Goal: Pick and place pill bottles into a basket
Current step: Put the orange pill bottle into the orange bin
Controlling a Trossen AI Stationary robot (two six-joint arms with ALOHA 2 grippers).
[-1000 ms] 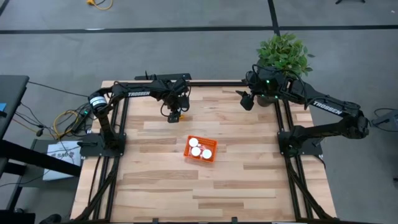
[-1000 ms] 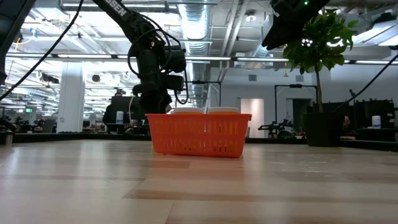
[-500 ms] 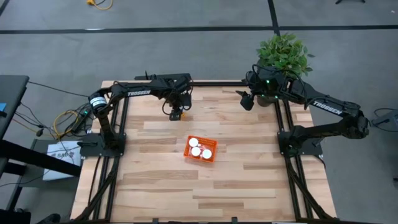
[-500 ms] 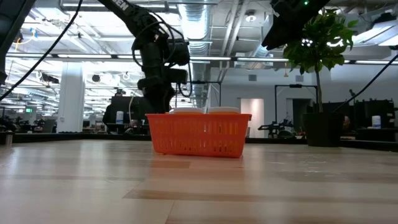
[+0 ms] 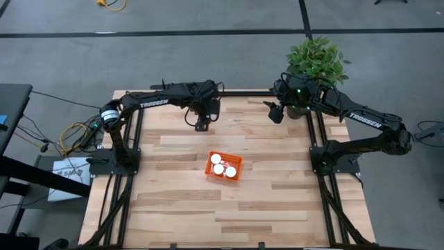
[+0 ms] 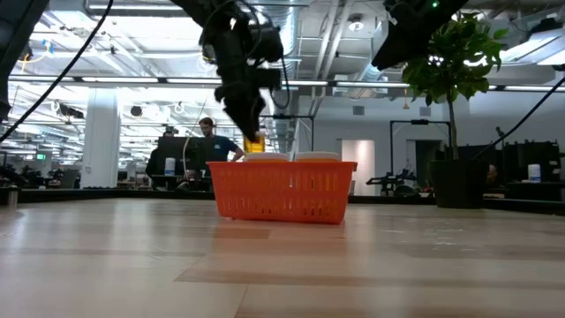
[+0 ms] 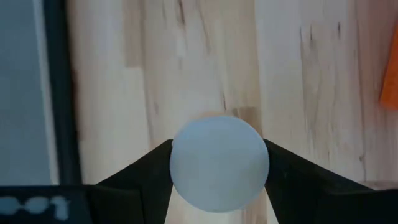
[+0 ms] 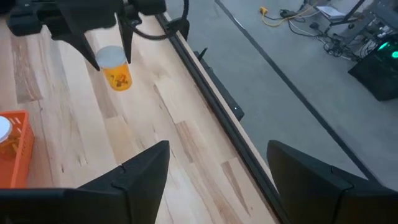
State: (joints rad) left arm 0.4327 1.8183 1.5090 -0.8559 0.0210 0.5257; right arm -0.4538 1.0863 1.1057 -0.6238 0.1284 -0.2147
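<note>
High view showed a pale plank tabletop [image 5: 277,201] on grey floor [image 5: 208,48], plant [image 5: 317,59] at its corner. Left hand [image 5: 202,125] clamped a bottle [image 8: 116,70] aloft, beyond the basket [image 5: 223,166]. Right hand [image 8: 214,171] gaped, idle.

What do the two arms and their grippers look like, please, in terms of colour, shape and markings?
Both arms are black, slender and jointed, with white TROSSEN lettering on the links. The left gripper has two dark, wedge-shaped fingers, as does the right gripper. A green light glows near the right wrist.
</note>
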